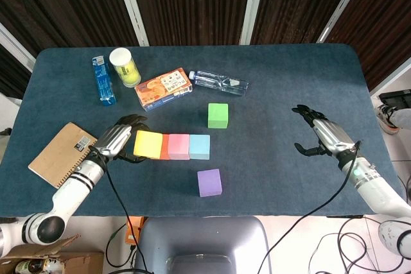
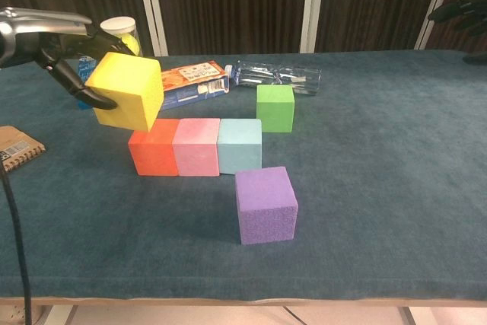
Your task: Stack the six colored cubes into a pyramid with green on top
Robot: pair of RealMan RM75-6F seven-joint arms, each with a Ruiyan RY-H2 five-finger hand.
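My left hand [image 1: 115, 139] [image 2: 57, 43] holds the yellow cube [image 1: 148, 144] [image 2: 126, 90] in the air, just above the left end of a row of cubes. The row runs orange [image 2: 154, 152], pink [image 1: 178, 146] [image 2: 196, 147], light blue [image 1: 200, 146] [image 2: 240, 145]. The yellow cube hides most of the orange one in the head view. A purple cube [image 1: 209, 182] [image 2: 266, 204] sits alone in front of the row. The green cube [image 1: 218, 115] [image 2: 275, 107] stands behind it. My right hand [image 1: 319, 134] hovers open at the far right.
A tube of tennis balls [image 1: 124, 67], a blue packet [image 1: 103, 80], an orange snack box [image 1: 164, 88] and a plastic bottle [image 1: 219, 82] lie across the back. A brown notebook [image 1: 60, 155] lies at the left, near my left forearm.
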